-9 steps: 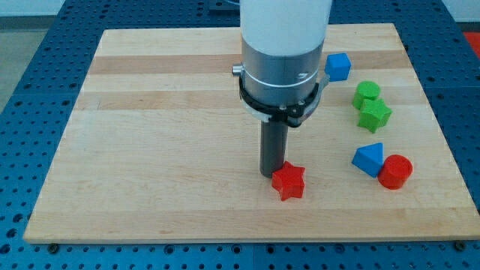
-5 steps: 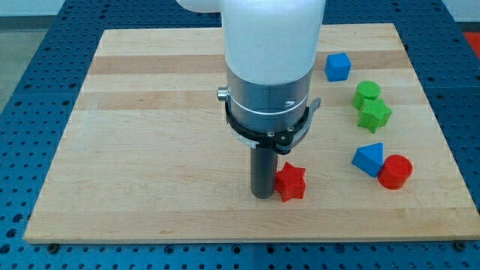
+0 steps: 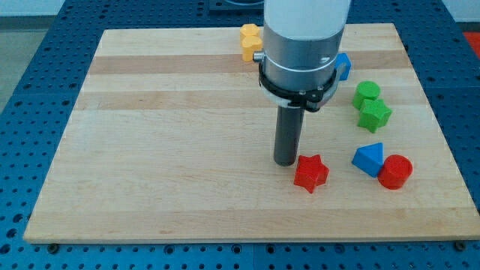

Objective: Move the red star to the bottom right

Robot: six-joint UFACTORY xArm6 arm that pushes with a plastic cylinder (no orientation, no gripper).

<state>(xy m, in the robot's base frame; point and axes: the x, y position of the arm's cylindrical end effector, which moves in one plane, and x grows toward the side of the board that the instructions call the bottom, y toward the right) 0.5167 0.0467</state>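
Observation:
The red star lies on the wooden board, low and right of the board's middle. My tip stands just to the star's upper left, touching or nearly touching it. The rod rises from there into the arm's grey and white body, which hides part of the board's top.
A blue triangular block and a red cylinder sit right of the star, close together. Two green blocks lie above them. A blue cube and a yellow block peek out beside the arm near the view's top.
The red star has slid to the right, toward the blue block. My tip moved from the star's left side to its upper left, and the arm shifted right, uncovering the yellow block.

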